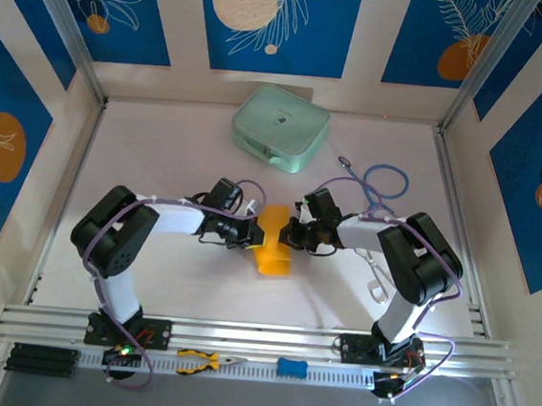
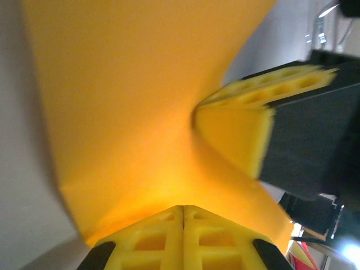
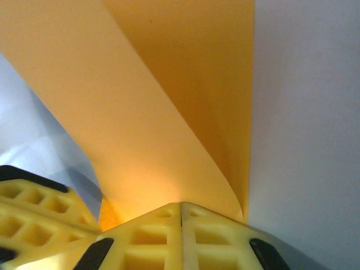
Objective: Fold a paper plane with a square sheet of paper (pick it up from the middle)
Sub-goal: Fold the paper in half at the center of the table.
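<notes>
The orange-yellow square sheet of paper (image 1: 273,256) hangs bent between the two grippers above the table's middle, about as wide at its far end as at its near end. My left gripper (image 1: 257,232) comes in from the left and is shut on the sheet. My right gripper (image 1: 292,232) meets it from the right, also shut on the sheet. In the left wrist view the paper (image 2: 129,101) curves up from my shut left gripper (image 2: 184,207), with the right fingers (image 2: 236,135) opposite. In the right wrist view the paper (image 3: 157,112) curls over above my shut right gripper (image 3: 180,203). A paper plane is out of view.
A pale green case (image 1: 280,127) lies at the back centre. A blue-violet cable loop (image 1: 380,183) and white-handled scissors (image 1: 375,276) lie beside the right arm. Orange-handled pliers (image 1: 206,360) and a small blue piece (image 1: 292,366) rest on the front rail. Panelled walls enclose the table.
</notes>
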Tool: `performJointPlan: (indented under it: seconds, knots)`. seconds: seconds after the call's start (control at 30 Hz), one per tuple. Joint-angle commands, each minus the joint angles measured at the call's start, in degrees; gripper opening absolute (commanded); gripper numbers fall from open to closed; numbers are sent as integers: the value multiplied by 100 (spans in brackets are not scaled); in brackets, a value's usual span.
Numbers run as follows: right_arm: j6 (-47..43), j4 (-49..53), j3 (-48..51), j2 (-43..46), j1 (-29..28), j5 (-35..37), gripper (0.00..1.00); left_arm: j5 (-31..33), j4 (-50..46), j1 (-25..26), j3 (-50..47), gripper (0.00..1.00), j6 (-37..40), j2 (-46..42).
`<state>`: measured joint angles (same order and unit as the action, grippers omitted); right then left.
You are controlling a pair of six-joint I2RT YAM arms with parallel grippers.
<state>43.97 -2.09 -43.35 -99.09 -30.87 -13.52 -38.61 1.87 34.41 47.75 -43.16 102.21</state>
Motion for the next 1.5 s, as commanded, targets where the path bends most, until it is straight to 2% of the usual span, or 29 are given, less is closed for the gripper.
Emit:
performJointPlan:
  seconds: [0.0, 0.2, 0.4, 0.7, 1.0, 1.3, 1.47]
  knots:
    - [42, 727, 308, -93, 15, 455, 0, 224, -206, 39, -227, 0, 194, 186]
    - [74, 712, 454, 28, 22, 526, 0, 585, 91, 29, -759, 0, 330, 457]
    - [0, 803, 454, 168, 48, 564, 0, 541, 225, 30, -823, 0, 52, -49]
    - [-11, 726, 397, 85, 70, 517, 0, -80, 256, 116, -471, 0, -257, -535]
    - [9, 616, 421, 0, 85, 490, 0, -380, 292, 226, -407, 0, -139, -180]
    - [-30, 641, 418, -48, 81, 473, 0, 43, -138, 232, -866, 0, 166, 18]
    - [-42, 657, 366, -75, 81, 449, 0, 256, -460, 239, -862, 0, 304, -269]
